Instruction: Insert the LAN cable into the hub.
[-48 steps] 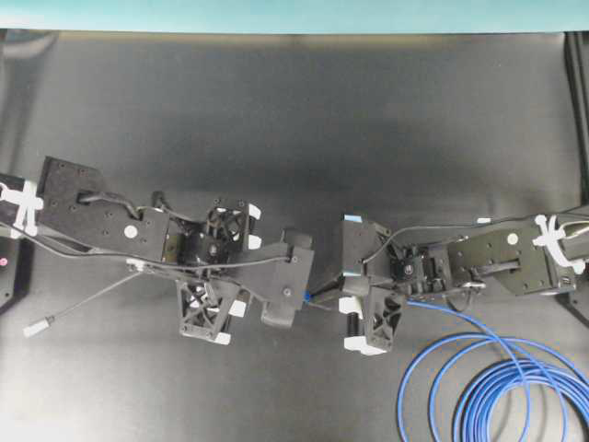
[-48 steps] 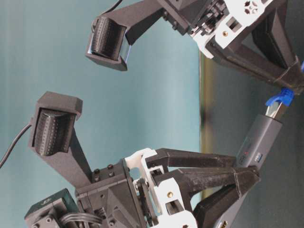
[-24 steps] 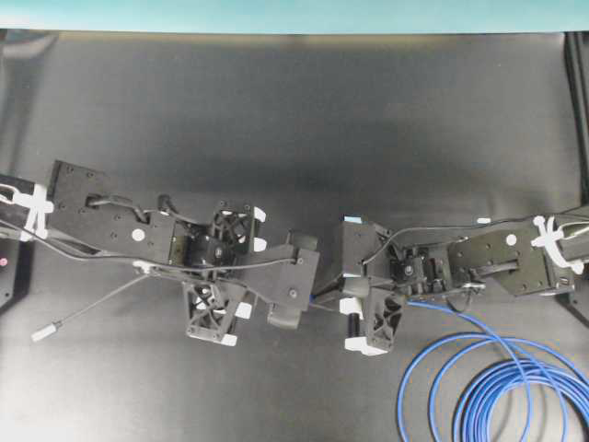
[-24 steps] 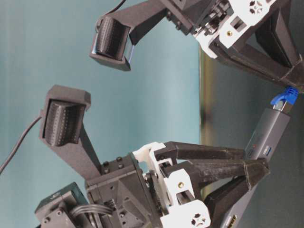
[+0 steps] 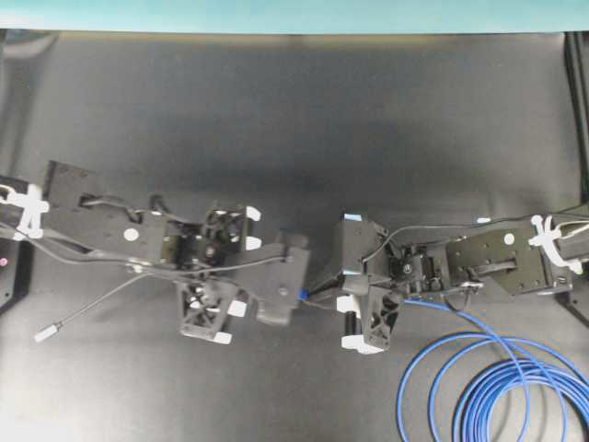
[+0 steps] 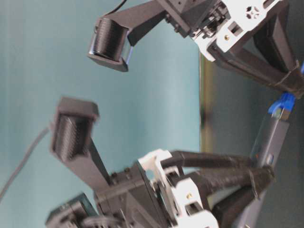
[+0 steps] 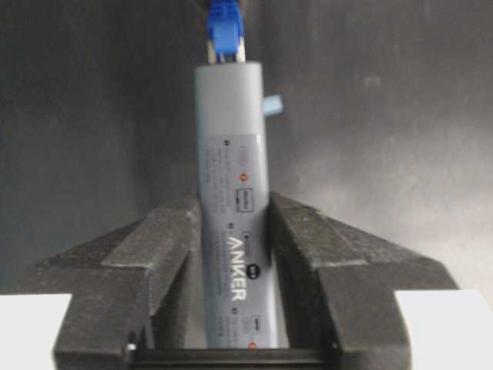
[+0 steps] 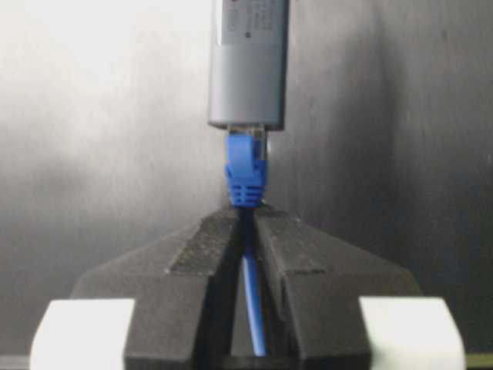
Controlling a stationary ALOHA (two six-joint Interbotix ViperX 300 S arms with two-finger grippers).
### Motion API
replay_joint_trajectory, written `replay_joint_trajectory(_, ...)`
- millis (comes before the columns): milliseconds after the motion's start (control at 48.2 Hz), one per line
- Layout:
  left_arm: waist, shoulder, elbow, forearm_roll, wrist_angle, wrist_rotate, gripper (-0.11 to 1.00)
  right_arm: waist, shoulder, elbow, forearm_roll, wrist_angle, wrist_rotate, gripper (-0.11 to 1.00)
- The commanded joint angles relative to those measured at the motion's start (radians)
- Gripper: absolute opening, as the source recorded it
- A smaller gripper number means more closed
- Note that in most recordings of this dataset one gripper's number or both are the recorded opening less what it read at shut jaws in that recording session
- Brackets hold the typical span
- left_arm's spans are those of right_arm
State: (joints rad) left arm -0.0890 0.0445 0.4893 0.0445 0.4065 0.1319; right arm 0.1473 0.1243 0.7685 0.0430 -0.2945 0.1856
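Observation:
The hub, a slim grey bar, lies nearly level between the fingers of my left gripper, which is shut on its sides. The LAN cable's blue plug sits at the hub's end port, its clear tip partly inside. My right gripper is shut on the blue cable just behind the boot. In the table-level view the plug meets the hub end to end, held off the table. From overhead the two grippers face each other at mid-table and hide the hub.
The rest of the LAN cable lies coiled at the front right of the black mat. The hub's thin grey tail cord trails left to a small silver plug. A teal wall runs along the back.
The plug's boot has drawn closer to the hub's end, with less silvery tip showing. The left arm has shifted slightly, and the tail cord's plug has slid a little toward the front.

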Motion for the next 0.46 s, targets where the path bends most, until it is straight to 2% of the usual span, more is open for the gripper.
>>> replay_joint_trajectory(0, -0.011, -0.021, 0.009, 0.003, -0.02, 0.0, 0.28, -0.012, -0.035, 0.003, 0.003, -0.032, 0.008, 0.04)
replay_joint_trajectory(104, -0.011, -0.031, 0.028, 0.003, -0.023, -0.002, 0.28, -0.011, -0.038, 0.015, 0.008, -0.028, 0.017, 0.04)
replay_joint_trajectory(166, -0.011, -0.032, 0.032, 0.003, -0.025, -0.002, 0.28, -0.009, -0.043, 0.02, 0.008, -0.025, 0.023, 0.1)
replay_joint_trajectory(208, -0.011, -0.032, 0.032, 0.003, -0.025, -0.003, 0.28, -0.009, -0.043, 0.023, 0.008, -0.025, 0.031, 0.2)
replay_joint_trajectory(353, -0.012, -0.028, 0.04, 0.003, -0.025, -0.005, 0.28, 0.011, -0.063, 0.041, 0.008, -0.041, 0.063, 0.65)
replay_joint_trajectory(436, -0.011, -0.029, 0.044, 0.002, -0.025, -0.018, 0.28, 0.029, -0.094, 0.074, 0.009, -0.091, 0.074, 0.83)
